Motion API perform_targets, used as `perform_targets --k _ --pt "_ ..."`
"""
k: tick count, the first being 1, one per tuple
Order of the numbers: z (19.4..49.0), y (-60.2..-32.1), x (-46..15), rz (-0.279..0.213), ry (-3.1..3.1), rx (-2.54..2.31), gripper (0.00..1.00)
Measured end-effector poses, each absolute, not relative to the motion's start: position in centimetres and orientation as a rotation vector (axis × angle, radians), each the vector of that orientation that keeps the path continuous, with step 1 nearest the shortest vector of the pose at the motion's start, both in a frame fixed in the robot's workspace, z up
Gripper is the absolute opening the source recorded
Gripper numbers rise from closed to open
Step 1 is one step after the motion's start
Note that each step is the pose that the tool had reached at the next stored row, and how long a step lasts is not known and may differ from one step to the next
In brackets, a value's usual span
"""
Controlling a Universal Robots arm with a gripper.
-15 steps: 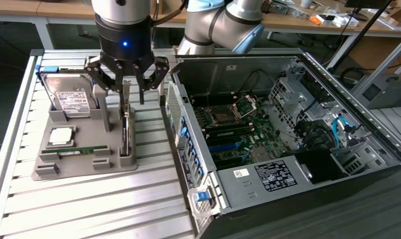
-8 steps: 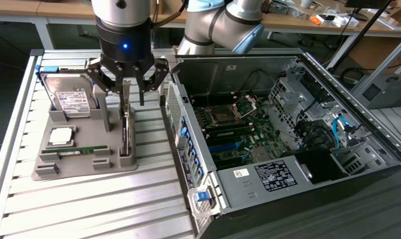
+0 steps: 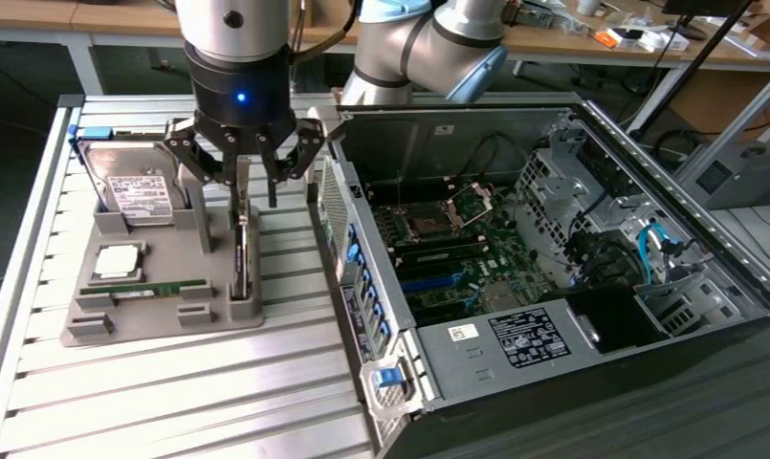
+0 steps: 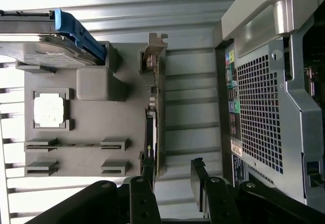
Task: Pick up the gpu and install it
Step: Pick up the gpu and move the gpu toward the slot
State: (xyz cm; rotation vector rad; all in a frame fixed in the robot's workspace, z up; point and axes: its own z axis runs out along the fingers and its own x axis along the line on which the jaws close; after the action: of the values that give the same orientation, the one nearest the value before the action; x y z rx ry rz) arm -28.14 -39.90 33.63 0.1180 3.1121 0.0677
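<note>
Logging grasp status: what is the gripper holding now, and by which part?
Nothing is held: the gripper is open over the gpu, which stands edgewise in the grey holder.

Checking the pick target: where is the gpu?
In the exterior view's left half, the gpu stands on edge in the grey fixture tray, on its side nearest the computer case, beneath the gripper.

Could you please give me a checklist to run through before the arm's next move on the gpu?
1. The gripper is open and holds nothing: ok.
2. The gpu stands on edge in the grey holder: ok.
3. The gpu is centred in the gripper's gap: not ok; in the wrist view it lines up with one finger.
4. The computer case is open, with the motherboard exposed: ok.
5. The target slot is free: cannot tell.
</note>
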Motion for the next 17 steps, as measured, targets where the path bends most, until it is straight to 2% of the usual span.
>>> perform_targets --k 17 --pt "32.4 -39.0 -28.6 0.067 3.112 0.118 0.42"
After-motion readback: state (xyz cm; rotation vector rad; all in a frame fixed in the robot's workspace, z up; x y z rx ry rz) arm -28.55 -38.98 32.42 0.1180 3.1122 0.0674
